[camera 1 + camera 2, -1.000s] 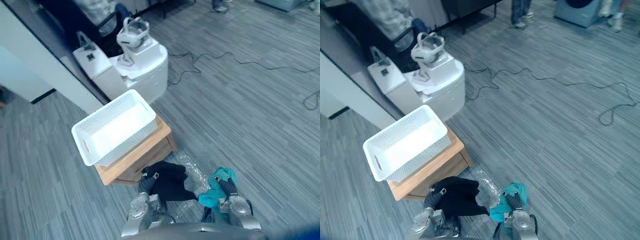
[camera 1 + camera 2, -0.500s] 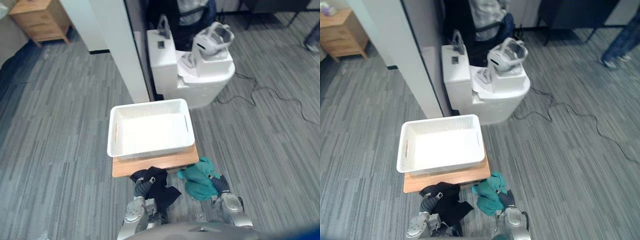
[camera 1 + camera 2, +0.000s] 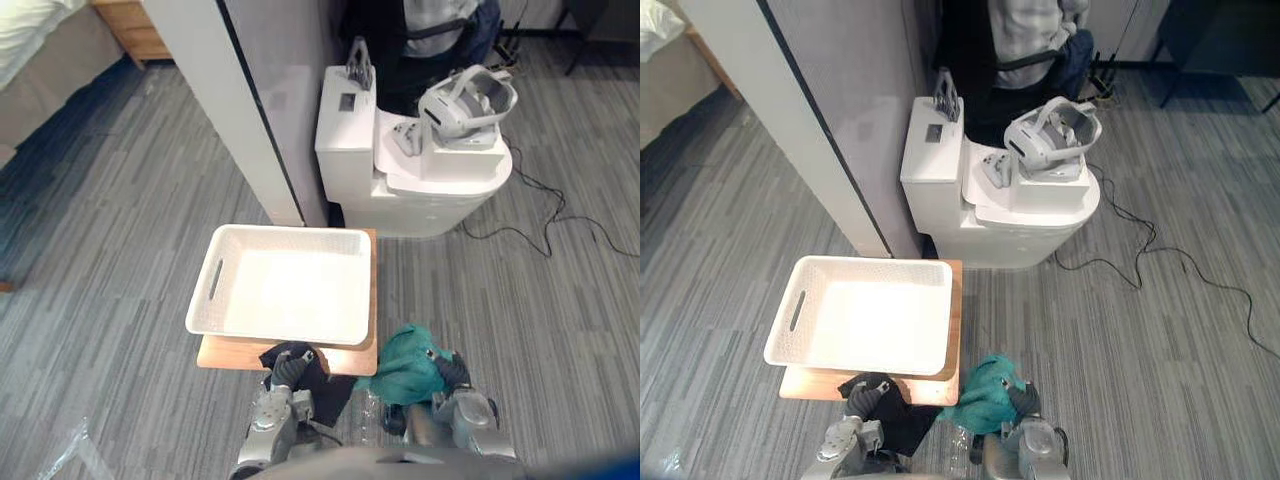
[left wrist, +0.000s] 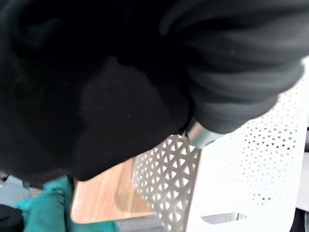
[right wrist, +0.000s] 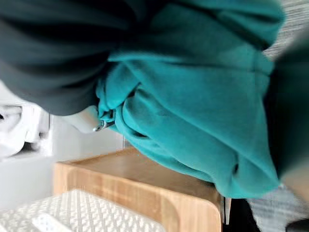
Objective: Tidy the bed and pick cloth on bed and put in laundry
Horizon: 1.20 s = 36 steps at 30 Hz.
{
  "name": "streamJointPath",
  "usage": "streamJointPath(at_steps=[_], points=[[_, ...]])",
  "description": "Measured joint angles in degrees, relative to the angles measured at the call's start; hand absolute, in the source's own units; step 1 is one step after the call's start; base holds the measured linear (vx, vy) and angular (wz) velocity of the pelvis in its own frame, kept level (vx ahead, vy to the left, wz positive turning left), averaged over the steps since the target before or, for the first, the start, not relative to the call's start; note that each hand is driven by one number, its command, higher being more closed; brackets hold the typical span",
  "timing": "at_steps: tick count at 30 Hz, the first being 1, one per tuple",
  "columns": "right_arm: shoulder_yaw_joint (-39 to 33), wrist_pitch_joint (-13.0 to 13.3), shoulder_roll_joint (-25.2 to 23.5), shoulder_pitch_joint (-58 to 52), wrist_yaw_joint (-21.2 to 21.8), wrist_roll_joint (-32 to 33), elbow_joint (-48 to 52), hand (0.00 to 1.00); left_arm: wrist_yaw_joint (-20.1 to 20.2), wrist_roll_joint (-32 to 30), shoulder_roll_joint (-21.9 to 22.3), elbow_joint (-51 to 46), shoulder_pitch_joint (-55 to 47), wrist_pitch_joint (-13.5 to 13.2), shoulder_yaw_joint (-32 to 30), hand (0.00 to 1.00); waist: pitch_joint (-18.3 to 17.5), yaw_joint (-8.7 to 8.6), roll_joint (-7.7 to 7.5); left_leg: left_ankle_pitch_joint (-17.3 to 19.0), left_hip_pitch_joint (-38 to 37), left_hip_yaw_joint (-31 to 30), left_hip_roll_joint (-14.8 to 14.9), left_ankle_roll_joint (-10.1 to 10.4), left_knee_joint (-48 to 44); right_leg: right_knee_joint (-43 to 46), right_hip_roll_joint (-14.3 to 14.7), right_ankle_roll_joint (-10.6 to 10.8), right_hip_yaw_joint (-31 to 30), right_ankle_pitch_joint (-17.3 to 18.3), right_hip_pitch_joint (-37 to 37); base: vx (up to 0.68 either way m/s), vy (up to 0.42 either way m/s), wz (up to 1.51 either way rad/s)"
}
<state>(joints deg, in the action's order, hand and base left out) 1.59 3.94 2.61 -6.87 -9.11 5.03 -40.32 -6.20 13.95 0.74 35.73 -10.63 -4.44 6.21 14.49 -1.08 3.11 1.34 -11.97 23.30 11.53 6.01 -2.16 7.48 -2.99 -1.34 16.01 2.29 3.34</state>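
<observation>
The left hand (image 3: 286, 370) is at the near edge of the low wooden desk (image 3: 228, 353), its fingers closed in a black cloth (image 4: 96, 106) that wraps and mostly buries them. The right hand (image 3: 449, 376) grips a bunched teal cloth (image 3: 404, 362) the same way, holding it just right of the desk's near right corner. A white perforated laundry basket (image 3: 205, 300) sits on the desk with nothing in it, just beyond both cloths. Behind the desk, a white headset (image 3: 467, 100) rests on a rounded white cabinet (image 3: 440, 195)
</observation>
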Motion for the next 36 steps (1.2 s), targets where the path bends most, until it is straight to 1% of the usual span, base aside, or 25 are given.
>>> streamJointPath(at_steps=[1,4,5,8,10,11,12,13,14,16,17,18,19,20,22,24,25,27,28,29,30,31,32,34,36], points=[[-0.8,0.0,0.2,-0.2,0.0,0.3,-0.5,1.00,0.2,0.0,-0.1,0.1,-0.2,0.0,0.0,1.00,-0.1,0.02,0.06,0.0,0.1,0.4,-0.5,0.0,0.0,-2.1,-0.1,0.3,-0.6,-1.4,-0.7,-0.05,0.105,-0.12],[-1.3,0.0,0.6,-0.1,0.0,0.3,-1.0,1.00,1.2,0.0,-0.7,0.6,-0.1,0.0,0.4,1.00,-0.2,-0.15,0.07,0.0,0.4,1.6,-1.4,0.0,-0.2,-4.9,-0.3,0.8,-1.2,-3.1,-1.3,-0.06,0.068,-0.07],[-1.7,-0.1,0.8,-0.1,0.0,0.3,-1.3,1.00,1.7,0.0,-1.3,0.6,-0.1,0.0,0.7,1.00,-0.2,-0.26,0.00,0.0,1.0,1.9,-1.8,0.0,-0.5,-7.3,-0.6,1.5,-1.3,-4.5,-1.9,-0.08,0.073,-0.02],[-2.0,-0.2,0.8,-0.1,0.1,0.3,-1.6,1.00,2.1,0.0,-2.3,0.7,-0.9,0.0,0.7,1.00,-0.3,0.10,-0.37,-0.1,1.3,4.2,-2.5,0.1,-2.2,-10.3,-1.2,1.5,-3.9,-6.9,-1.9,-0.09,0.075,-0.34],[-1.9,-0.2,0.9,-0.1,0.1,0.3,-1.7,1.00,2.1,0.0,-2.3,1.3,-1.2,-0.3,0.7,1.00,-0.7,-0.41,-0.41,-0.1,1.6,4.3,-2.6,0.1,-3.1,-11.1,-1.7,1.7,-5.1,-7.3,-1.8,-0.09,0.034,-0.37],[-1.9,-0.3,0.8,-0.2,0.1,0.3,-1.7,1.00,2.1,0.0,-2.3,1.5,-1.3,-0.3,0.8,1.00,-1.3,-1.23,-0.74,-0.1,2.3,3.6,-2.7,0.2,-3.7,-11.5,-2.0,2.0,-5.6,-7.4,-1.1,-0.11,0.038,-0.19],[-1.9,-0.3,0.8,-0.4,0.1,0.3,-1.8,1.00,2.1,0.0,-2.3,1.5,-1.3,-0.4,1.0,1.00,-1.5,-1.43,-1.11,-0.1,3.0,2.9,-2.8,0.2,-4.0,-11.5,-2.2,2.0,-5.9,-7.4,-0.6,-0.09,0.031,-0.13],[-1.9,-0.3,0.9,-0.8,0.2,0.3,-1.8,1.00,2.1,0.0,-2.3,1.5,-1.2,-0.9,1.5,1.00,-2.1,-1.49,-0.93,0.3,3.6,1.6,-3.1,0.1,-4.7,-11.5,-2.5,2.1,-6.5,-7.5,0.0,-0.05,0.018,-0.11],[-2.0,-0.3,1.0,-1.0,0.2,0.3,-1.8,1.00,2.2,0.0,-2.3,1.5,-1.3,-1.0,1.7,1.00,-2.2,-1.58,-1.35,0.7,4.2,0.9,-3.1,-0.1,-5.2,-11.5,-2.5,2.3,-6.5,-7.6,0.3,-0.09,0.050,-0.11],[-1.9,-0.3,1.4,-1.9,0.2,0.3,-1.8,1.00,2.5,0.0,-2.2,1.5,-1.3,-1.3,2.8,1.00,-2.5,-1.90,-1.00,3.9,5.8,-1.8,-2.7,-0.1,-7.6,-11.5,-2.8,3.2,-6.5,-8.2,0.9,-0.12,0.103,-0.06],[-1.9,-0.3,1.5,-2.1,0.3,0.3,-1.8,1.00,2.7,0.0,-2.2,1.5,-1.4,-1.4,2.8,1.00,-2.7,-1.99,-0.81,4.7,6.3,-2.3,-2.7,0.0,-7.9,-11.5,-2.8,3.3,-6.4,-8.3,1.1,-0.13,0.151,0.02],[-1.9,-0.2,1.9,-2.2,0.5,0.4,-1.7,1.00,3.1,0.0,-2.1,1.5,-1.4,-1.5,2.8,1.00,-3.1,-2.28,-0.17,6.8,7.0,-3.4,-2.6,-0.1,-8.1,-11.6,-2.8,4.2,-5.8,-8.8,1.6,-0.14,0.195,0.23],[-1.9,-0.2,2.4,-2.1,0.6,0.4,-1.8,1.00,3.4,0.0,-2.1,1.5,-1.4,-1.5,3.0,1.00,-3.9,-2.79,1.27,10.6,7.1,-4.3,-2.6,0.1,-6.7,-12.4,-2.9,5.6,-4.1,-9.9,1.8,-0.13,0.224,0.24],[-1.9,-0.2,2.1,-1.8,0.6,0.3,-2.3,1.00,3.5,0.0,-2.4,1.6,-1.2,-1.5,3.0,1.00,-3.8,-2.65,0.76,10.6,7.0,-4.2,-3.2,0.1,-6.4,-12.8,-3.6,6.0,-4.1,-10.2,1.4,-0.10,0.240,0.32],[-1.6,-0.3,0.6,-2.3,1.4,0.3,-2.2,1.00,3.5,0.0,-4.0,1.4,-1.5,-1.6,4.1,1.00,-4.5,-2.46,-1.91,10.7,6.6,-5.0,-6.4,-0.9,-6.0,-12.8,-7.0,7.9,-3.0,-11.2,0.3,-0.06,0.222,0.31],[-1.6,-0.3,0.6,-2.3,1.6,0.1,-2.2,1.00,3.5,-0.4,-4.9,1.4,-1.8,-1.5,4.8,1.00,-4.6,-2.19,-2.38,11.1,6.5,-4.7,-7.7,-1.6,-6.0,-10.6,-8.7,8.0,-2.8,-11.2,1.2,-0.03,0.222,0.01],[-0.6,-0.6,0.8,-1.5,1.9,-0.2,-2.2,1.00,3.3,-2.0,-5.0,1.1,-1.6,-1.5,4.8,1.00,-4.7,-1.21,-2.37,10.9,6.3,-2.8,-7.8,-3.0,-6.0,-6.2,-9.7,3.5,0.2,-8.2,3.2,0.01,0.216,-0.27],[0.3,-0.7,0.5,-0.1,2.0,-0.3,-2.4,1.00,3.3,-2.2,-5.8,0.7,-1.6,-1.5,4.4,1.00,-4.3,-0.85,-1.96,11.1,5.9,-1.9,-7.0,-3.3,-6.0,-1.8,-10.1,0.9,4.1,-6.4,4.0,0.08,0.128,-0.32],[1.5,-0.7,-0.4,0.9,2.2,-0.3,-2.9,1.00,3.3,-2.2,-6.8,0.0,-1.7,-1.5,4.4,1.00,-4.4,-0.96,-2.22,11.1,5.8,-2.0,-6.6,-3.4,-5.9,2.1,-9.3,2.9,5.5,-4.9,3.6,0.15,0.074,-0.24],[2.1,-0.7,-1.1,1.3,2.3,-0.4,-3.1,1.00,3.3,-2.2,-6.9,-0.5,-1.7,-1.5,4.2,1.00,-4.3,-0.87,-2.33,11.0,5.8,-2.1,-6.5,-3.4,-5.9,3.1,-8.7,4.4,5.2,-3.6,3.4,0.15,0.046,-0.09],[2.5,-0.6,-1.7,1.6,2.4,-0.8,-3.2,1.00,3.3,-2.2,-6.7,-0.7,-1.8,-1.4,4.1,1.00,-4.0,-1.03,-2.47,11.0,5.8,-2.6,-6.7,-3.5,-6.0,4.3,-7.9,4.7,4.4,-2.5,3.4,0.17,-0.012,0.26],[2.7,-0.5,-1.9,1.9,2.5,-1.1,-2.6,1.00,3.3,-2.2,-6.2,-0.7,-0.8,-1.3,4.5,1.00,-3.7,-1.37,-2.30,10.4,5.7,-5.2,-6.4,-3.7,-6.0,7.2,-6.7,5.3,1.6,0.1,3.4,0.18,-0.089,0.65],[2.8,-0.5,-1.9,1.1,2.6,-1.2,-2.1,1.00,3.3,-2.3,-6.1,-0.8,-0.1,-1.2,4.8,1.00,-3.7,-1.46,-2.27,10.1,5.5,-7.6,-6.0,-3.6,-6.1,8.3,-5.4,4.6,-0.7,2.8,2.4,0.19,-0.128,0.72],[2.9,-0.3,-1.9,0.3,2.7,-1.2,-1.4,1.00,3.3,-2.6,-5.7,-0.7,0.4,-1.0,4.8,1.00,-3.3,-1.33,-2.56,9.8,4.8,-10.0,-5.4,-3.3,-6.0,8.7,-5.1,3.4,-1.1,4.7,0.4,0.14,-0.152,0.70],[3.0,-0.2,-2.0,0.2,2.7,-1.2,-1.5,1.00,3.3,-3.0,-5.5,-0.7,0.4,-0.9,4.8,1.00,-3.1,-1.15,-2.82,8.3,4.8,-11.9,-5.3,-3.3,-5.6,8.0,-5.0,2.6,-0.1,5.4,-0.8,0.11,-0.144,0.56]])
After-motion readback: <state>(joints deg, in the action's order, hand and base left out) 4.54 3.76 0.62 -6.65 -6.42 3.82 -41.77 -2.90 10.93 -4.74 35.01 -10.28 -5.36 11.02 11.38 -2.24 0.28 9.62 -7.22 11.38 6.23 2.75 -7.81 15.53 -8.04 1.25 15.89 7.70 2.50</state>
